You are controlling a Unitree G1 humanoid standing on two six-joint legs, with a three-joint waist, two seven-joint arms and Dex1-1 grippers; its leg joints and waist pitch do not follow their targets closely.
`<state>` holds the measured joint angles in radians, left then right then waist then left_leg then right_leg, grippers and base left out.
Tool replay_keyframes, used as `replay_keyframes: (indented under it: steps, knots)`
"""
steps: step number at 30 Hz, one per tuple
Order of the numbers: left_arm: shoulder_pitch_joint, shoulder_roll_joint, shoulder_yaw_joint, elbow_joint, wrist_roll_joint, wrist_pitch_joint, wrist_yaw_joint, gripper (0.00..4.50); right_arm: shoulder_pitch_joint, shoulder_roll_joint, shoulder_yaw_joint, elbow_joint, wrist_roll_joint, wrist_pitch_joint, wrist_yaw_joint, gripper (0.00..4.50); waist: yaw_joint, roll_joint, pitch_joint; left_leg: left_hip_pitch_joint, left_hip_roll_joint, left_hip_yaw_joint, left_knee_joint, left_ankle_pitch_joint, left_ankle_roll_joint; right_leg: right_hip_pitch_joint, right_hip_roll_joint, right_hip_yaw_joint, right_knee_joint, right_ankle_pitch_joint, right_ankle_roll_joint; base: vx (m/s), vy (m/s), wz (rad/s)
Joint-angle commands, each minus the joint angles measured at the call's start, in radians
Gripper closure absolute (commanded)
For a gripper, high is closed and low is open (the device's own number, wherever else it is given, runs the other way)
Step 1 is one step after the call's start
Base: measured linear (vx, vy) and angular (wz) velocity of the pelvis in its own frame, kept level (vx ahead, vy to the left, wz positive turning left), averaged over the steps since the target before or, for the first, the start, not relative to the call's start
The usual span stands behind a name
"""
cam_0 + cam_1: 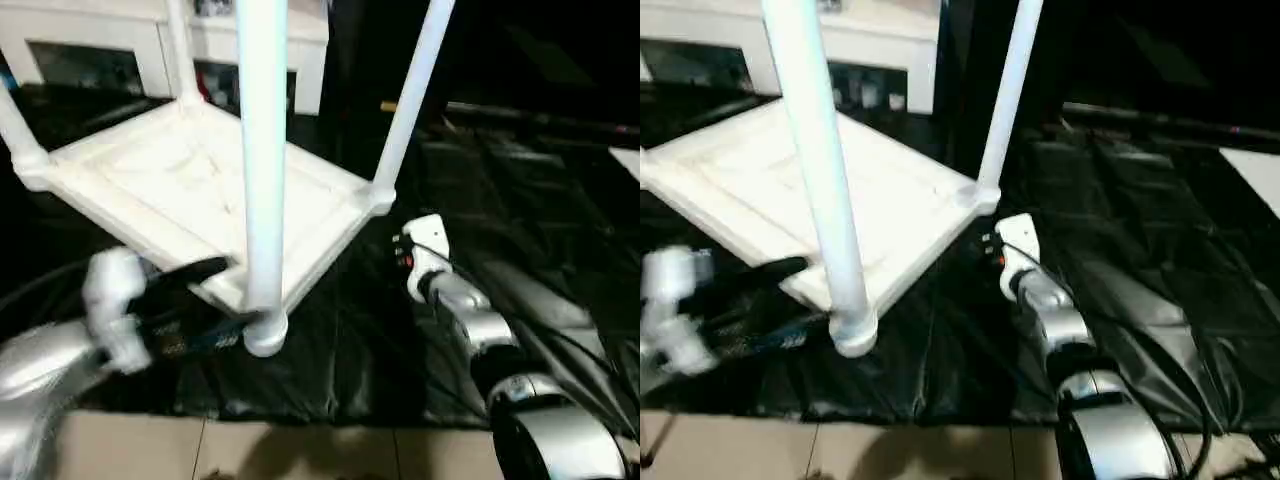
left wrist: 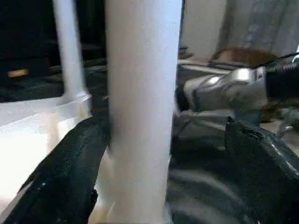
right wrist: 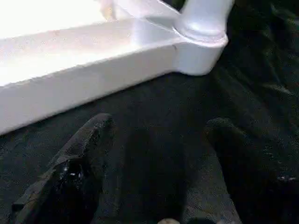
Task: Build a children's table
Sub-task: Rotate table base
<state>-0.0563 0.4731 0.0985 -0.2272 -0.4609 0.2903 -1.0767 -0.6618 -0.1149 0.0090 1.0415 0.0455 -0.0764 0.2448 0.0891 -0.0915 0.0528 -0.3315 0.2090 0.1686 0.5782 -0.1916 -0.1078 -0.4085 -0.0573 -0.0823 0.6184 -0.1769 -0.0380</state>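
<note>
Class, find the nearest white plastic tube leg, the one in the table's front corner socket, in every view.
Left eye: nearest white plastic tube leg, centre.
Right eye: left of centre.
Left wrist: central, between the black fingers.
Right wrist: not this leg; another corner's socket.
Shared landmark: white tabletop's ribbed underside.

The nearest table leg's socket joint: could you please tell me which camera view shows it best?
The left eye view: the nearest leg drops fully into its corner socket of the upturned tabletop. The right eye view shows the same joint. The left wrist view shows the tube close up between the left gripper jaws.
</note>
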Motion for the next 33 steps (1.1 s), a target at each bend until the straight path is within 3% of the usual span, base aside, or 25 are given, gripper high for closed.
replay_keyframes:
  steps: [1, 8, 9, 13, 14, 16, 18, 19, 20, 21, 22, 23, 24, 25, 26, 27, 28, 29, 30, 31, 33]
  knots:
    - [-0.066, -0.031, -0.059, 0.051, 0.033, -0.001, 0.009, 0.10, -0.025, 0.018, 0.013, 0.020, -0.013, 0.008, 0.003, 0.88, 0.000, 0.025, -0.056, -0.007, 0.017, 0.001, -0.067, -0.227, -0.019, 0.050, -0.070, 0.060, -0.069, -0.255, -0.125, 0.000, 0.000, 0.00]
    - [-0.231, -0.151, -0.173, 0.169, 0.071, -0.024, 0.024, 0.10, -0.074, 0.076, 0.040, 0.083, -0.038, -0.007, 0.030, 0.88, 0.001, 0.025, -0.060, -0.006, 0.018, 0.002, -0.063, -0.201, -0.014, 0.054, -0.075, 0.060, -0.063, -0.204, -0.149, 0.000, 0.000, 0.00]
    - [-0.241, -0.160, -0.182, 0.172, 0.071, -0.022, 0.023, 0.10, -0.078, 0.079, 0.039, 0.089, -0.037, -0.007, 0.028, 0.88, 0.005, 0.028, -0.061, -0.004, 0.019, 0.002, -0.063, -0.204, -0.015, 0.053, -0.076, 0.060, -0.064, -0.204, -0.152, 0.000, 0.000, 0.00]
    - [-0.311, -0.234, -0.256, 0.218, 0.091, -0.027, 0.028, 0.10, -0.104, 0.089, 0.025, 0.120, -0.035, -0.007, 0.001, 0.88, 0.004, 0.025, -0.060, -0.008, 0.019, 0.000, -0.064, -0.206, -0.017, 0.056, -0.075, 0.059, -0.063, -0.204, -0.149, 0.000, 0.000, 0.00]
    - [-0.333, -0.262, -0.279, 0.236, 0.099, -0.029, 0.033, 0.10, -0.109, 0.089, 0.017, 0.124, -0.032, -0.008, -0.004, 0.88, 0.004, 0.030, -0.062, -0.005, 0.019, 0.002, -0.062, -0.201, -0.019, 0.055, -0.075, 0.059, -0.066, -0.196, -0.148, 0.000, 0.000, 0.00]
    - [-0.364, -0.300, -0.306, 0.277, 0.119, -0.047, 0.045, 0.10, -0.113, 0.088, 0.010, 0.129, -0.030, -0.010, -0.008, 0.88, 0.005, 0.026, -0.063, -0.008, 0.018, 0.002, -0.061, -0.192, -0.016, 0.058, -0.075, 0.059, -0.062, -0.176, -0.153, 0.000, 0.000, 0.00]
    - [-0.386, -0.319, -0.315, 0.316, 0.136, -0.068, 0.053, 0.10, -0.114, 0.085, 0.008, 0.132, -0.030, -0.012, -0.010, 0.88, 0.004, 0.027, -0.065, -0.012, 0.017, 0.001, -0.060, -0.174, -0.009, 0.062, -0.076, 0.058, -0.061, -0.155, -0.154, 0.000, 0.000, 0.00]
    - [-0.429, -0.350, -0.326, 0.395, 0.166, -0.109, 0.067, 0.10, -0.111, 0.077, 0.003, 0.134, -0.026, -0.017, -0.013, 0.88, 0.005, 0.043, -0.065, -0.012, 0.015, -0.001, -0.060, -0.173, -0.007, 0.063, -0.076, 0.058, -0.062, -0.153, -0.154, 0.000, 0.000, 0.00]
    - [-0.453, -0.370, -0.329, 0.440, 0.181, -0.134, 0.076, 0.10, -0.107, 0.071, 0.002, 0.134, -0.025, -0.019, -0.017, 0.88, 0.003, 0.033, -0.067, -0.007, 0.015, 0.003, -0.057, -0.174, -0.002, 0.062, -0.074, 0.058, -0.063, -0.144, -0.157, 0.000, 0.000, 0.00]
    - [-0.468, -0.382, -0.330, 0.466, 0.190, -0.150, 0.081, 0.10, -0.105, 0.068, 0.001, 0.135, -0.025, -0.021, -0.019, 0.88, 0.006, 0.040, -0.067, -0.011, 0.014, -0.001, -0.058, -0.166, -0.001, 0.066, -0.074, 0.058, -0.061, -0.135, -0.160, 0.000, 0.000, 0.00]
    - [-0.487, -0.395, -0.333, 0.496, 0.199, -0.161, 0.091, 0.10, -0.102, 0.062, -0.002, 0.140, -0.025, -0.024, -0.024, 0.88, 0.005, 0.038, -0.066, -0.011, 0.014, 0.002, -0.056, -0.168, 0.004, 0.065, -0.075, 0.058, -0.064, -0.140, -0.163, 0.000, 0.000, 0.00]
    - [-0.507, -0.412, -0.336, 0.527, 0.209, -0.174, 0.106, 0.10, -0.097, 0.057, -0.006, 0.144, -0.023, -0.028, -0.024, 0.88, 0.006, 0.043, -0.066, -0.015, 0.013, 0.000, -0.056, -0.162, 0.006, 0.069, -0.078, 0.057, -0.062, -0.146, -0.165, 0.000, 0.000, 0.00]
    - [-0.549, -0.442, -0.343, 0.593, 0.236, -0.202, 0.143, 0.10, -0.086, 0.045, -0.012, 0.148, -0.024, -0.033, -0.033, 0.88, 0.006, 0.040, -0.067, -0.015, 0.013, 0.001, -0.054, -0.153, 0.011, 0.071, -0.078, 0.057, -0.063, -0.138, -0.170, 0.000, 0.000, 0.00]
    - [-0.549, -0.442, -0.343, 0.593, 0.236, -0.202, 0.143, 0.10, -0.086, 0.045, -0.012, 0.148, -0.024, -0.033, -0.033, 0.88, 0.006, 0.045, -0.066, -0.015, 0.011, 0.001, -0.054, -0.148, 0.016, 0.069, -0.075, 0.057, -0.066, -0.135, -0.171, 0.000, 0.000, 0.00]
    - [-0.569, -0.456, -0.343, 0.629, 0.253, -0.221, 0.167, 0.10, -0.080, 0.039, -0.014, 0.148, -0.025, -0.035, -0.041, 0.88, 0.007, 0.041, -0.068, -0.014, 0.012, 0.002, -0.052, -0.140, 0.022, 0.070, -0.075, 0.057, -0.063, -0.118, -0.178, 0.000, 0.000, 0.00]
    - [-0.579, -0.462, -0.340, 0.646, 0.260, -0.233, 0.181, 0.10, -0.076, 0.035, -0.016, 0.148, -0.026, -0.036, -0.045, 0.88, 0.009, 0.056, -0.068, -0.014, 0.011, 0.001, -0.051, -0.136, 0.022, 0.071, -0.076, 0.057, -0.061, -0.108, -0.184, 0.000, 0.000, 0.00]
    - [-0.589, -0.469, -0.337, 0.666, 0.267, -0.246, 0.197, 0.10, -0.071, 0.027, -0.020, 0.148, -0.024, -0.036, -0.051, 0.88, 0.008, 0.047, -0.068, -0.016, 0.013, 0.002, -0.050, -0.132, 0.030, 0.072, -0.076, 0.056, -0.061, -0.100, -0.190, 0.000, 0.000, 0.00]
    - [-0.600, -0.473, -0.332, 0.688, 0.276, -0.254, 0.213, 0.10, -0.069, 0.023, -0.025, 0.149, -0.024, -0.038, -0.055, 0.88, 0.009, 0.045, -0.067, -0.018, 0.010, 0.003, -0.049, -0.127, 0.040, 0.074, -0.076, 0.056, -0.063, -0.104, -0.192, 0.000, 0.000, 0.00]
    - [-0.615, -0.468, -0.324, 0.721, 0.294, -0.277, 0.236, 0.10, -0.059, 0.005, -0.036, 0.145, -0.020, -0.040, -0.058, 0.88, 0.009, 0.057, -0.068, -0.017, 0.010, 0.003, -0.048, -0.130, 0.045, 0.073, -0.076, 0.056, -0.067, -0.111, -0.194, 0.000, 0.000, 0.00]
    - [-0.619, -0.462, -0.321, 0.734, 0.297, -0.283, 0.236, 0.10, -0.055, -0.003, -0.041, 0.144, -0.018, -0.043, -0.058, 0.88, 0.012, 0.060, -0.068, -0.017, 0.010, 0.002, -0.048, -0.130, 0.048, 0.074, -0.077, 0.055, -0.065, -0.118, -0.196, 0.000, 0.000, 0.00]
    - [-0.618, -0.445, -0.315, 0.744, 0.302, -0.301, 0.233, 0.10, -0.043, -0.024, -0.053, 0.139, -0.013, -0.046, -0.054, 0.88, 0.012, 0.058, -0.068, -0.017, 0.010, 0.002, -0.047, -0.135, 0.052, 0.073, -0.077, 0.053, -0.068, -0.137, -0.192, 0.000, 0.000, 0.00]
